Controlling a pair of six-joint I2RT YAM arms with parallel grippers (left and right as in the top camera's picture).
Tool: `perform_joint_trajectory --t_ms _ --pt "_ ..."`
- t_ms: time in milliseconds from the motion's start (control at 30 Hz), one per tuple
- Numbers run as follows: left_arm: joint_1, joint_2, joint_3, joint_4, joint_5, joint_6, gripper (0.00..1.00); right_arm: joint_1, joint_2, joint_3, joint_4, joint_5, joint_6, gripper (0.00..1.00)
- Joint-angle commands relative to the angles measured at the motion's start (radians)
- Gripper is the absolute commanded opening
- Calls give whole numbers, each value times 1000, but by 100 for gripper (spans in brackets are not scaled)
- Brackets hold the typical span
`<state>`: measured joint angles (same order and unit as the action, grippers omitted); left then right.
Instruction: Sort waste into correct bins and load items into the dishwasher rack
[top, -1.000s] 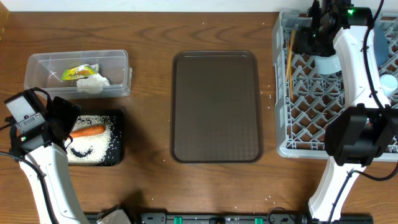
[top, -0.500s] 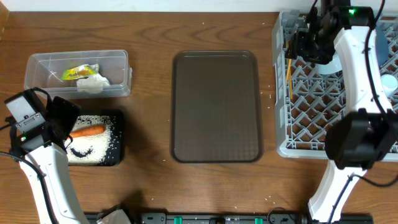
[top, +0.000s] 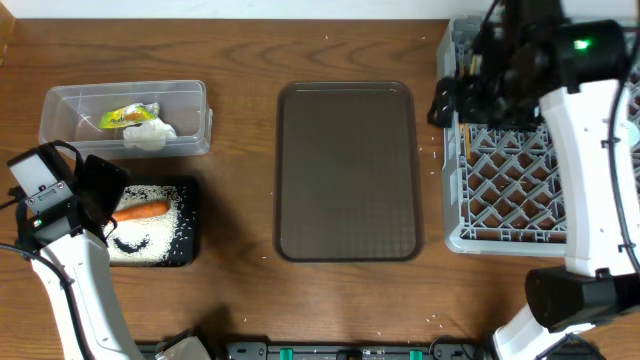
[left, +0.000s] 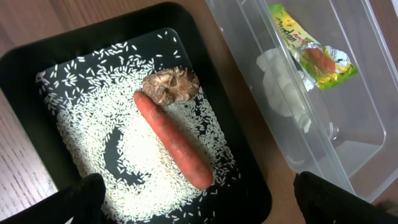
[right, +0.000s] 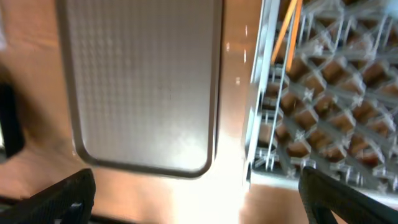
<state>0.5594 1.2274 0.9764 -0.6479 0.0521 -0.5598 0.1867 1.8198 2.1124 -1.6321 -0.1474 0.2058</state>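
1. The left gripper (left: 205, 200) hangs over the near end of the black tray (top: 192, 222), its fingers spread wide with nothing between them.
2. In that tray a bed of white rice (top: 150, 242) holds the orange carrot (top: 140, 210), with a brown food lump (left: 171, 83) touching the carrot's far tip.
3. Just beyond it stands the clear tub (top: 60, 108), holding the green-yellow wrapper (top: 128, 116) and crumpled white paper (top: 150, 135) side by side.
4. The brown serving tray (top: 347, 170) lies bare mid-table.
5. The right gripper (top: 462, 95) hovers above the left wall of the grey dishwasher rack (top: 452, 205), fingers spread wide and holding nothing.
6. The wooden chopsticks (top: 465, 142) lie inside the rack along that left wall.
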Motion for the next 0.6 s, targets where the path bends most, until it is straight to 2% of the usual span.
perform_joint_trajectory --t_ms 0,167,267,433,567 --pt "3 -10 10 -3 -11 13 98 56 6 -3 -39 70 60 99" --pt "3 -10 10 -3 -11 13 98 187 -33 -42 -63 158 70 99" --pt "3 -10 10 -3 -11 13 98 256 -74 -95 -66 278 149 99" --pt "3 -10 10 -3 -11 13 98 326 -170 -258 -56 348 239 99" --pt "3 -10 10 -3 -11 13 98 352 -269 -464 23 368 280 99"
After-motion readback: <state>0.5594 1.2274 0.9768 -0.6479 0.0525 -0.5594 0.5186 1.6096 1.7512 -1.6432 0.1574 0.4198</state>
